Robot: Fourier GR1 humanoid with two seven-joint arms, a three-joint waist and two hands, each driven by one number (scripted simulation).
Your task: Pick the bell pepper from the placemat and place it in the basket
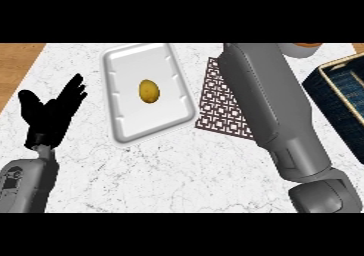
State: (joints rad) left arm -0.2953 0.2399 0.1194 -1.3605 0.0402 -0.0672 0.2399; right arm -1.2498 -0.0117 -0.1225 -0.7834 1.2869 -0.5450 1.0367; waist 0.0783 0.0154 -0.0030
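Note:
The brown patterned placemat (220,102) lies at the counter's middle, and my right forearm (270,107) covers its right part. No bell pepper shows on the visible part of the mat. The forearm runs from the lower right up to the picture's top edge, and the right hand is beyond that edge, out of sight. The dark blue basket (346,107) with a tan rim stands at the right edge. My left hand (50,112) rests open at the left, fingers up, holding nothing.
A white tray (129,70) left of the placemat holds a potato (149,91). A pale rounded thing with an orange patch (303,48) peeks in at the top right. Wooden floor (11,65) shows beyond the counter's left edge.

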